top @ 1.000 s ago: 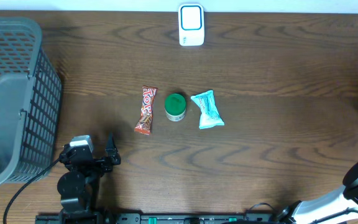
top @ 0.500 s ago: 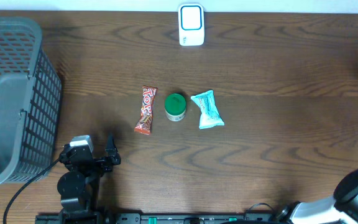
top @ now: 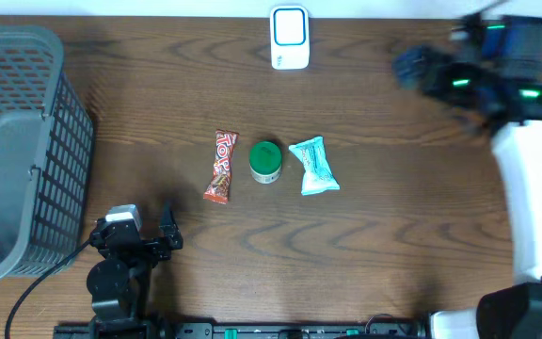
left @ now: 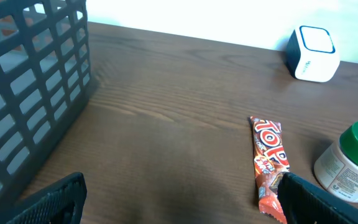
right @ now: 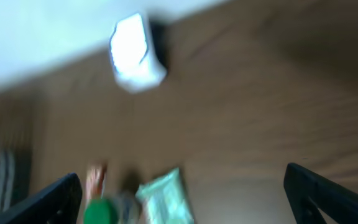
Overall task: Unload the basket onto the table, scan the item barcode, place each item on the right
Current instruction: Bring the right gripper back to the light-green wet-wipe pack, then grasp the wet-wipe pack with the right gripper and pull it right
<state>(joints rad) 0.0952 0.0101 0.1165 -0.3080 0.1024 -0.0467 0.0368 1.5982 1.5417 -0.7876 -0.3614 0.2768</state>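
Three items lie in a row at mid-table: a red candy bar (top: pixel 221 167), a green-lidded jar (top: pixel 265 161) and a teal packet (top: pixel 313 166). A white barcode scanner (top: pixel 290 38) stands at the far edge. My left gripper (top: pixel 163 231) rests open near the front left, and the candy bar (left: pixel 269 155) lies just ahead of its right finger (left: pixel 316 202). My right gripper (top: pixel 409 68) hovers blurred at the back right, open and empty. Its view looks down on the scanner (right: pixel 134 53), the packet (right: pixel 163 199) and the jar (right: pixel 101 211).
A dark grey mesh basket (top: pixel 17 151) stands along the left edge, close to my left arm. Its wall (left: pixel 23 87) fills the left of the left wrist view. My right arm's white link (top: pixel 534 207) runs down the right side.
My right arm has swung up from the front right corner to the back right of the table, still in motion blur. The left arm and the items have not moved.
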